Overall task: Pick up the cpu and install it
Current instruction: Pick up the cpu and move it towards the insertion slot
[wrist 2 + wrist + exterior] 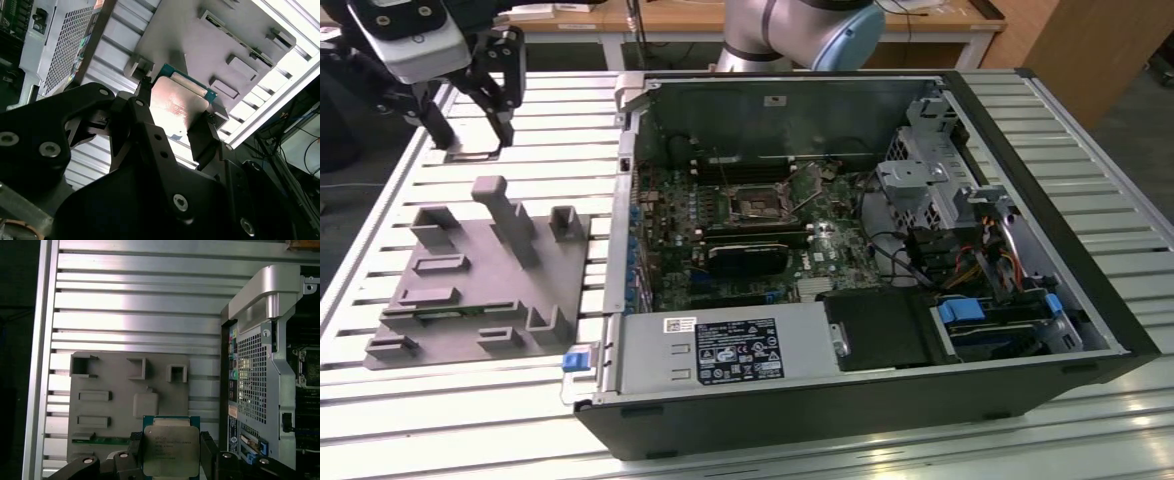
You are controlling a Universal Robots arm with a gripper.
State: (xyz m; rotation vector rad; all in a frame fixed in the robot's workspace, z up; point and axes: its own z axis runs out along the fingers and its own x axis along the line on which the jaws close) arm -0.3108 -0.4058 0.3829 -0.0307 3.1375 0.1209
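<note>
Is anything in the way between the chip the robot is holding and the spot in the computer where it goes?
Only the side wall of the computer case, which rises between the cpu in the end effector and the motherboard socket. The case is open on top, and nothing visible covers the socket.

light: bright | glare: table (454, 420) slats, cpu (175, 107) top | shadow: case (854, 410) interior

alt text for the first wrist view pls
The hand grips the cpu by two opposite edges, its silver top plate facing the camera. Beyond it, a grey fixture tray lies on a slatted metal table, with the computer case beside the tray.
</note>
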